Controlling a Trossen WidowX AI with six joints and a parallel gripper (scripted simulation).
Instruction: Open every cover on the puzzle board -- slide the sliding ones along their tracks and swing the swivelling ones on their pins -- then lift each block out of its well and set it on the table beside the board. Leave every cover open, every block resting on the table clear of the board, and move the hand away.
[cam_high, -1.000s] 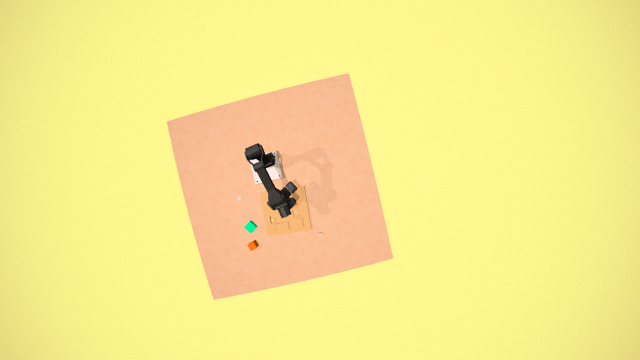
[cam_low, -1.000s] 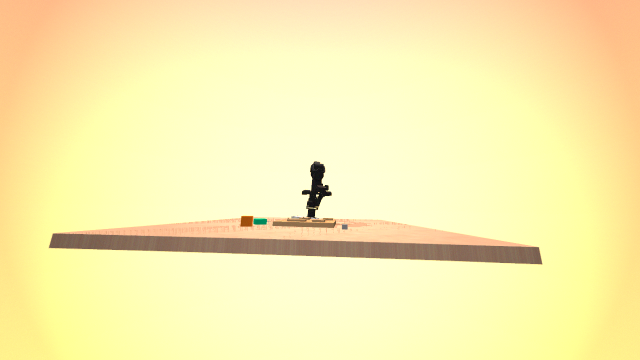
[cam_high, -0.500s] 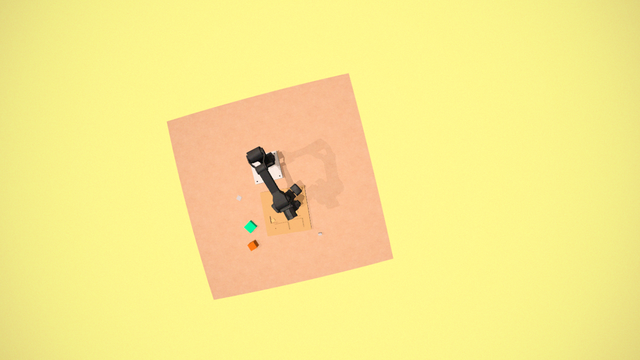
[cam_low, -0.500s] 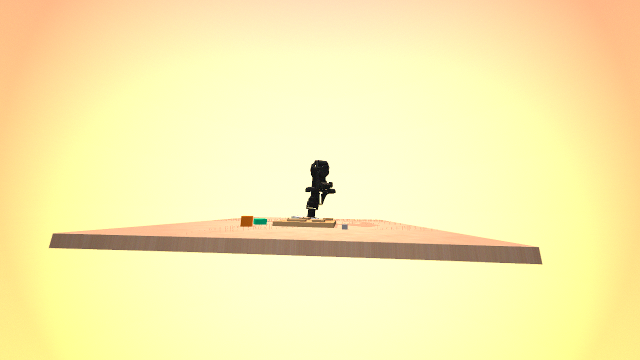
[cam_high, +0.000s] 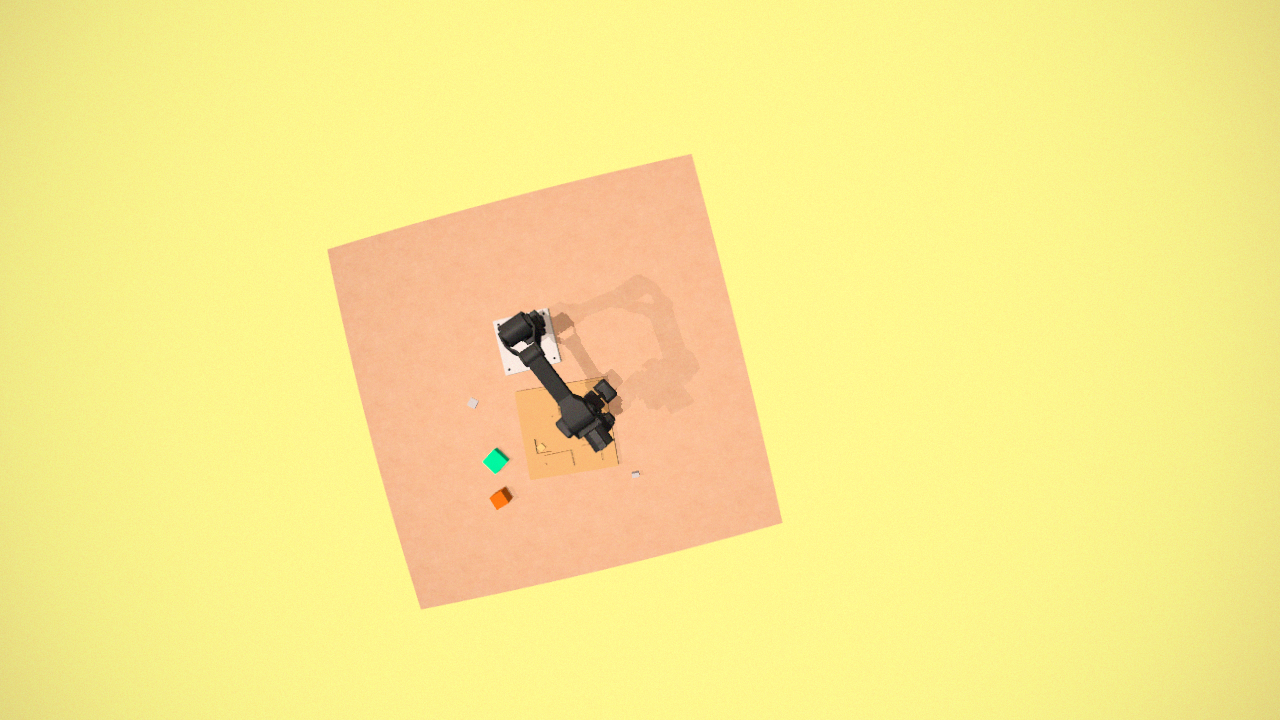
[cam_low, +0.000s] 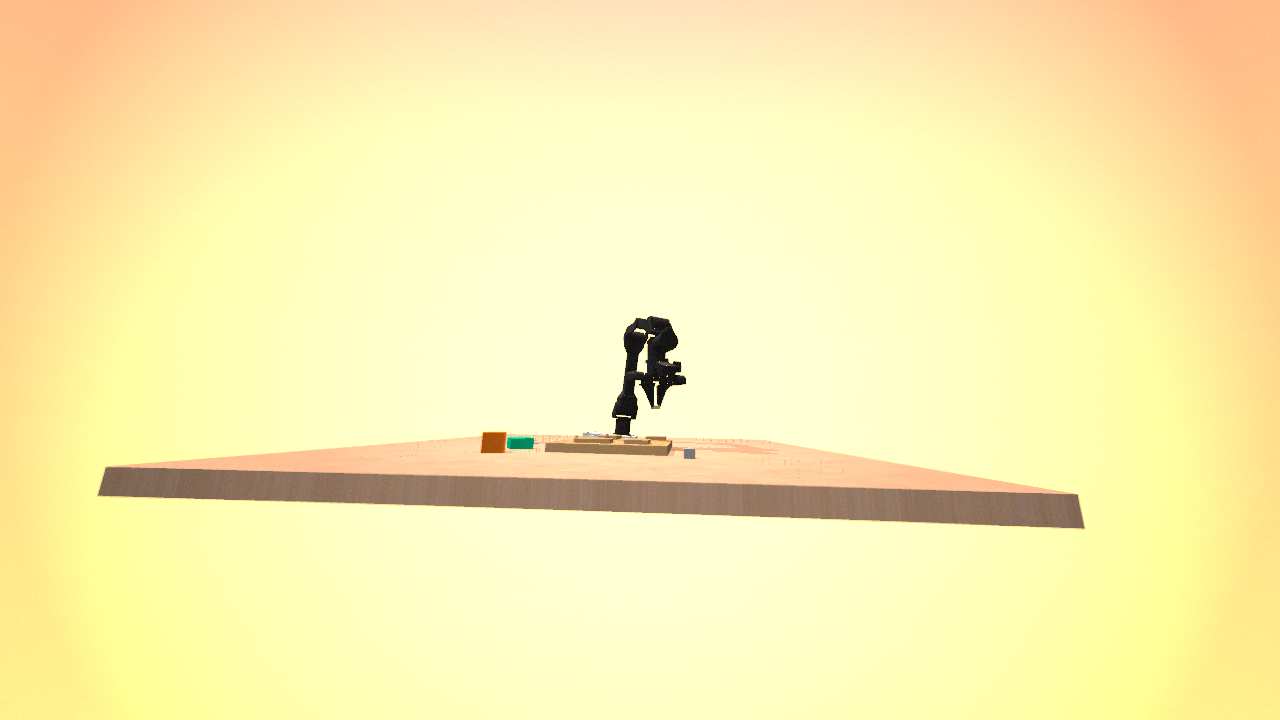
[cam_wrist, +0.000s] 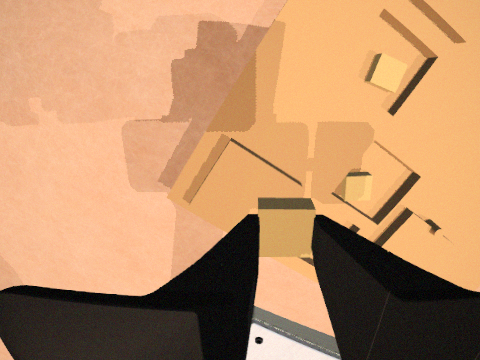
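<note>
My gripper (cam_low: 655, 405) (cam_wrist: 284, 225) is shut on a small tan-yellow block (cam_wrist: 286, 235), held well above the table. The arm hides the fingers in the top view. The tan puzzle board (cam_high: 535, 407) (cam_low: 608, 448) (cam_wrist: 320, 75) lies below. Two other yellow blocks show at the board in the wrist view: one block (cam_wrist: 390, 73) farther off and one block (cam_wrist: 358, 187) nearer, partly inside a dark-edged outline. Flat covers of the board's own colour stand slightly raised, such as the cover (cam_high: 556, 461) at the board's lower side. How far each cover is open I cannot tell.
A green block (cam_high: 495, 461) (cam_low: 520, 443) and an orange block (cam_high: 500, 498) (cam_low: 493, 442) lie left of the board. A small grey cube (cam_high: 472, 402) lies farther up left, and another grey cube (cam_high: 635, 474) (cam_low: 689, 454) lies right. The white base plate (cam_high: 514, 364) adjoins the board's upper side.
</note>
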